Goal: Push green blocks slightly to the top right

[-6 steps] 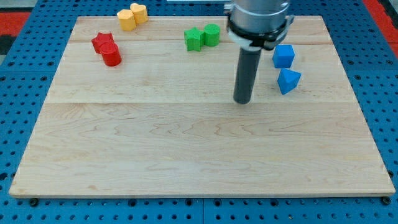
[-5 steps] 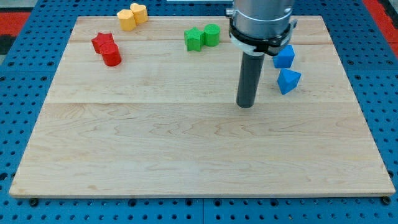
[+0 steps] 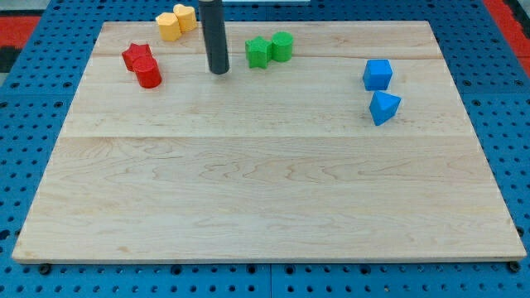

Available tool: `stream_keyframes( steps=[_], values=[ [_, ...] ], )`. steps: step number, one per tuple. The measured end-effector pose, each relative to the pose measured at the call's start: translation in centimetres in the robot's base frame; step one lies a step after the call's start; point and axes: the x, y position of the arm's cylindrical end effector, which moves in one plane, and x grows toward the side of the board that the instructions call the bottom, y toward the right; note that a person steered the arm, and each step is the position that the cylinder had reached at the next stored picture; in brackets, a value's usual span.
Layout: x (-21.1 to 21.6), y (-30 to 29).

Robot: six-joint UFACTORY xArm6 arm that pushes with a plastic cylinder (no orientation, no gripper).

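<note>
Shifted far toward the view's left since the earlier pictures: my tip [image 3: 219, 71], then near the blue blocks at the view's right, now planted on the wooden board [image 3: 265, 199] just left of the green pair. Stands almost upright as a plain dark rod, upper end cut off by the view's top edge; arm body no longer in view. No claw on this rig, so nothing to report as wide, narrow or holding; only the bare rod end, apart from every block.

Near the view's top, slightly right of the tip: green star-like block [image 3: 258, 52] and green cylinder [image 3: 282, 45], touching side by side, cylinder on the right. Unmoved, like all other blocks.

Left of the tip: red star-like block [image 3: 137, 56] with red cylinder [image 3: 149, 74] pressed against its lower right. Above and left of the tip, at the board's top edge: two yellow blocks [image 3: 175, 21] touching, exact shapes hard to make out. Well apart at the view's right: blue cube [image 3: 378, 74] with a blue wedge-like block [image 3: 384, 108] just below, a small gap between.

Around the board: blue perforated table [image 3: 25, 165].
</note>
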Motion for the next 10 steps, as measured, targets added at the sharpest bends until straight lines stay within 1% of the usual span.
stream_keyframes(
  steps=[1,2,3,4,5,6,7,8,9,10],
  values=[
    [-3.6,4.2],
    [-3.9,9.2],
    [-3.9,11.6],
    [-3.2,12.0],
    [-3.1,15.3],
    [-3.3,16.3],
    [-4.0,11.4],
    [-5.7,13.6],
    [-5.8,17.3],
    [-5.7,19.5]
  ],
)
